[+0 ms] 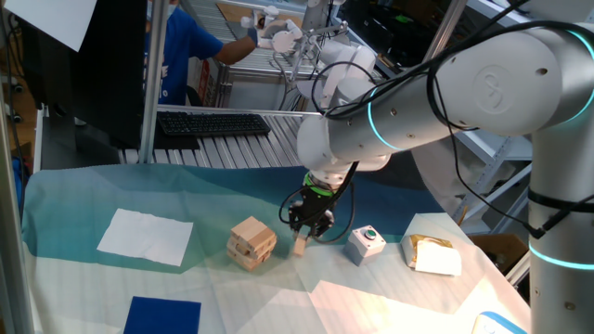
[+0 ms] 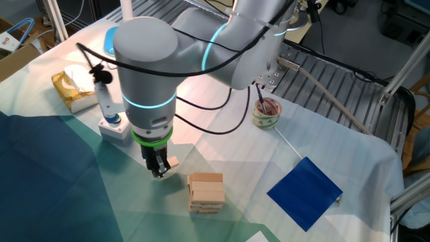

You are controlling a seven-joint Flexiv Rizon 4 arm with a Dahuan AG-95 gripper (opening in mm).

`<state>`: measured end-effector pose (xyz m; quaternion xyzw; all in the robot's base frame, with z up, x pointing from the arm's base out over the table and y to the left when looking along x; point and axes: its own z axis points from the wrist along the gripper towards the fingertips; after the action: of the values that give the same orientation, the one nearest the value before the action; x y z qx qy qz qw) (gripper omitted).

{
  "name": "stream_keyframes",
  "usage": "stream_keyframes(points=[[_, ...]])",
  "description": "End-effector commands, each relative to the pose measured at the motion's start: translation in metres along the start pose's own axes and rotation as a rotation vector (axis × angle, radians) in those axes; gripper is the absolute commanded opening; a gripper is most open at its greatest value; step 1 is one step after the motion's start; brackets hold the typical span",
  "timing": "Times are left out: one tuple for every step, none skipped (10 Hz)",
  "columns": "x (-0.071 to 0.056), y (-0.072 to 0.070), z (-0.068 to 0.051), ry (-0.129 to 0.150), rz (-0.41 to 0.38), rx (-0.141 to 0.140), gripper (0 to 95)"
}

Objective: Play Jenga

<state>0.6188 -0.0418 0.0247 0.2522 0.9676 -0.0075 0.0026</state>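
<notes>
- One fixed view: gripper (image 1: 309, 229) down low at the cloth, fingers pinched on a loose block (image 1: 301, 245) that pokes out below the tips, roughly flat.
- Jenga stack (image 1: 251, 242) sitting at about 9 o'clock from the gripper, near but apart, not touching the loose block.
- Other fixed view: same deal, gripper (image 2: 158, 168) pointing straight down, a bit of the loose block (image 2: 170, 162) peeking out beside the fingers, stack (image 2: 205, 192) at about 4 o'clock from it.
- Step in hand, best guess: handling the pulled block off to the side of the stack. Can't tell whether it's resting on the cloth or just above it.
- Next move probably calls for lifting it clear, keeping it flat and setting it across the top layer, gently, since the stack looks a touch uneven and a nudge could topple it.
- Count: one stack, a few crosswise layers (exact block count too small to tell), one loose block.
- Also around: one white button box (image 1: 367, 243) at 3 o'clock from the gripper, one tan packet (image 1: 431, 253), one white sheet (image 1: 146, 236), one blue square (image 2: 304, 192), one tape roll (image 2: 267, 112).
</notes>
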Motion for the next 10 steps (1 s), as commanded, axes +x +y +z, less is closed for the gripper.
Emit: stream_keyframes(points=[[-0.0130,-0.0160,0.0048,0.002,-0.199,0.011,0.0],[-0.0131,-0.0165,0.0052,0.007,-0.231,0.013,0.0],[-0.0131,-0.0166,0.0052,0.007,-0.235,0.021,0.0],[-0.0131,-0.0166,0.0052,0.006,-0.213,0.023,38.0],[-0.0130,-0.0165,0.0052,0.008,-0.197,0.024,76.0],[-0.0129,-0.0165,0.0053,0.009,-0.175,0.021,95.0],[-0.0128,-0.0164,0.0054,0.009,-0.173,0.022,95.0],[-0.0125,-0.0162,0.0056,0.011,-0.166,0.020,95.0],[-0.0124,-0.0161,0.0055,0.012,-0.163,0.019,95.0],[-0.0123,-0.0163,0.0053,0.021,-0.161,0.015,76.0]])
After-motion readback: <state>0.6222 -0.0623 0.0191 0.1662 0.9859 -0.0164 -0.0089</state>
